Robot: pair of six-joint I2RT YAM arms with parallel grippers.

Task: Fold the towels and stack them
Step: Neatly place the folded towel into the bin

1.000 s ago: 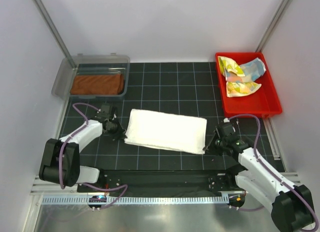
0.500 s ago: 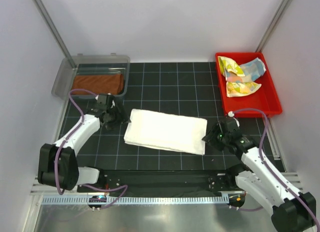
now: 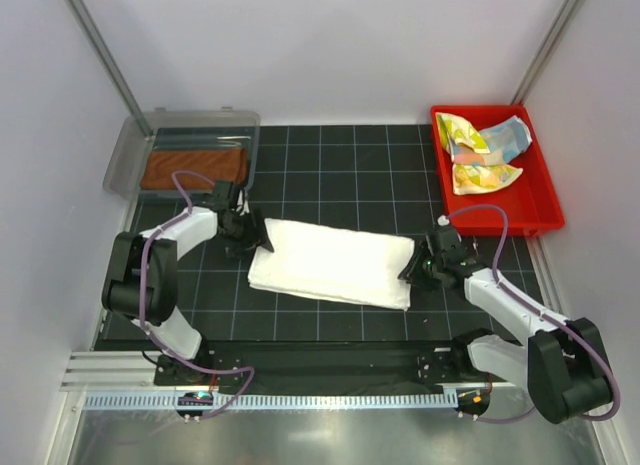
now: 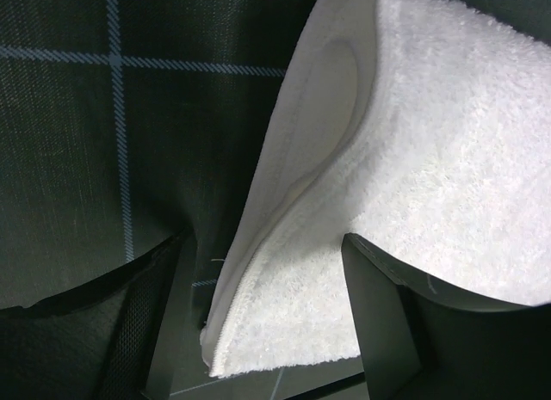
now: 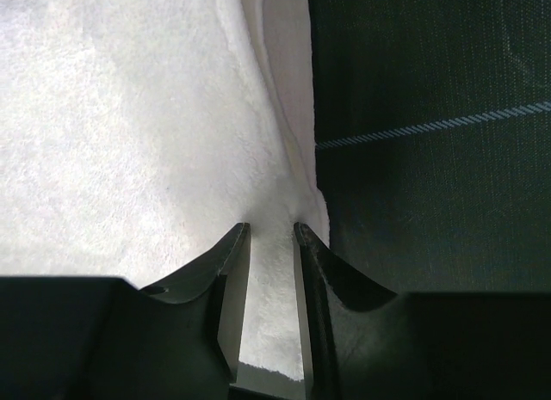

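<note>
A white towel (image 3: pixel 330 262), folded into a long rectangle, lies on the black grid mat (image 3: pixel 330 175). At its far left corner my left gripper (image 3: pixel 250 239) stands open. In the left wrist view that gripper (image 4: pixel 263 245) has the white towel's (image 4: pixel 413 159) doubled corner between its wide jaws. My right gripper (image 3: pixel 412 269) is at the towel's right end. In the right wrist view it (image 5: pixel 271 228) is partly open at the bunched edge of the white towel (image 5: pixel 129 116). A rust-brown towel (image 3: pixel 195 167) lies folded in the clear bin (image 3: pixel 130 155). Crumpled pale yellow (image 3: pixel 458 135) and light-blue (image 3: pixel 508 135) towels sit in the red tray (image 3: pixel 548 213).
The clear bin stands at the back left and the red tray at the back right, both at the mat's edges. Grey walls and slanted metal posts (image 3: pixel 100 55) close in the sides. The arms' bases and a rail (image 3: pixel 320 385) run along the near edge.
Both grippers moved from the towel's near corners toward its far side. The left opened and now straddles the far left corner. The right began to open at the right edge.
</note>
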